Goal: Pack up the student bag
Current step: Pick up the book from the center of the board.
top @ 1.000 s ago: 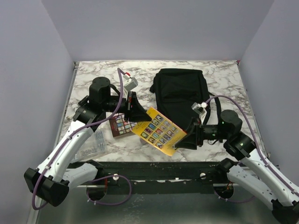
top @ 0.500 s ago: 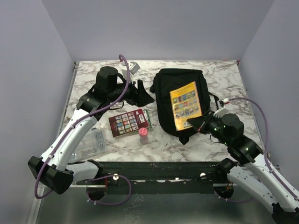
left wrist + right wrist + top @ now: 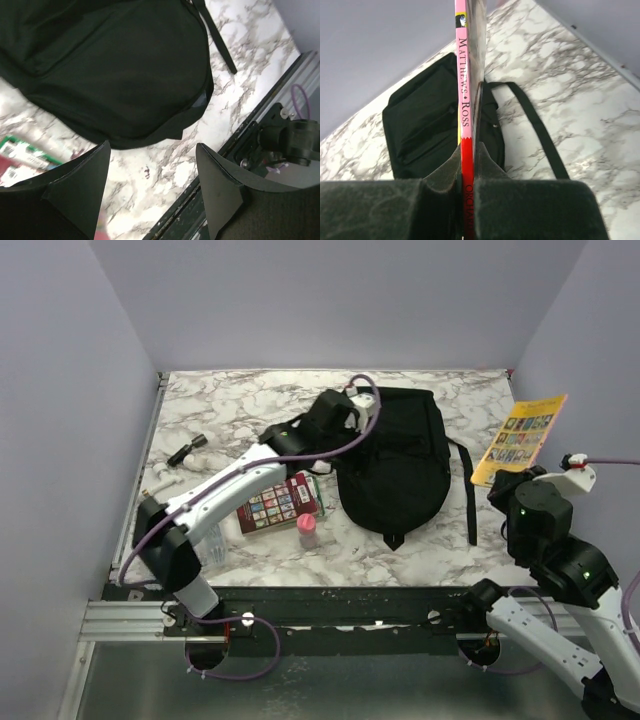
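Quick update: the handoff is done. A second ago both arms had the yellow book (image 3: 465, 95) between them over the table. Now the right pincer (image 3: 468, 152) alone has it, clamped tight on the spine end, with the book standing upright above it. The student bag (image 3: 395, 460) lies flat on the table, below that pincer and off to its left.

Meanwhile the left pincer (image 3: 150, 150) has let go and swung across to the bag. Its jaws are spread wide with nothing in them, and it's hovering with the bag's rounded end just below and ahead of its fingertips.

So my read is that the left one goes for the bag opening next, so the book can drop in. I honestly can't tell from these angles whether any zip is open yet.
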{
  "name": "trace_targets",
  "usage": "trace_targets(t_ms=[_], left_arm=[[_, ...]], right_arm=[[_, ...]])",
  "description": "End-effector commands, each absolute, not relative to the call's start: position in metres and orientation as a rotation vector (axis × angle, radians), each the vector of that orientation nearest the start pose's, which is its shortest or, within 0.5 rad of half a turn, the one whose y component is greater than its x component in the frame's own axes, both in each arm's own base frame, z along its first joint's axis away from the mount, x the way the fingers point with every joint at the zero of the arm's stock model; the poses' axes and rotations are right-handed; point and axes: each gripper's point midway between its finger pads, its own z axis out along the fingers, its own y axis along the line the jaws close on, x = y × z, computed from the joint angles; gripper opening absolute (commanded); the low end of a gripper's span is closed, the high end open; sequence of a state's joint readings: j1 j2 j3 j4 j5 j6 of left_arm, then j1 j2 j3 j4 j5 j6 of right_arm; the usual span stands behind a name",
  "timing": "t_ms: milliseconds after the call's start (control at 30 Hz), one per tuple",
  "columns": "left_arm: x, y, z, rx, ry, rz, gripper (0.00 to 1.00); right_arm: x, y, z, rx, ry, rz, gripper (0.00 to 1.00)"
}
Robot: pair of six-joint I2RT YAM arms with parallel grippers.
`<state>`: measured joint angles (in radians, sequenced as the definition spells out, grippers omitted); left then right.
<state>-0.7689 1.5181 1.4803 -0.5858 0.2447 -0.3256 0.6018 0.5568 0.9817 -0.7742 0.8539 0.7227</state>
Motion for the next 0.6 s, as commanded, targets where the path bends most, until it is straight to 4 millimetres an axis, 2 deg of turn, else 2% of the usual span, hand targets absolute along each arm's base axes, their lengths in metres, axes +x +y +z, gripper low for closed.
trace_targets(t_ms=[0, 133, 167, 267, 367, 467, 567], left_arm=[[0.271, -0.399, 0.225, 0.711, 2.28, -0.807, 0.71], [0.271, -0.454, 0.208, 0.809, 2.245, -0.766, 0.74], [0.272, -0.465, 0.199, 0.821, 2.251, -0.752, 0.76], [0.273, -0.492, 0.187, 0.852, 2.246, -0.761, 0.85], [0.278, -0.508, 0.169, 0.859, 2.249, -0.72, 0.87], [0.279, -0.518, 0.146, 0.861, 2.278, -0.695, 0.94], [0.283, -0.523, 0.125, 0.848, 2.305, -0.654, 0.95]], right_arm=[[0.189, -0.032, 0.327, 0.729, 1.584, 0.009, 0.01], [0.171, -0.043, 0.353, 0.724, 1.501, 0.093, 0.01], [0.167, -0.046, 0.358, 0.72, 1.48, 0.102, 0.01], [0.157, -0.054, 0.365, 0.713, 1.454, 0.114, 0.01], [0.151, -0.055, 0.364, 0.706, 1.463, 0.129, 0.01], [0.147, -0.053, 0.364, 0.698, 1.466, 0.166, 0.01], [0.143, -0.053, 0.364, 0.693, 1.475, 0.186, 0.01]])
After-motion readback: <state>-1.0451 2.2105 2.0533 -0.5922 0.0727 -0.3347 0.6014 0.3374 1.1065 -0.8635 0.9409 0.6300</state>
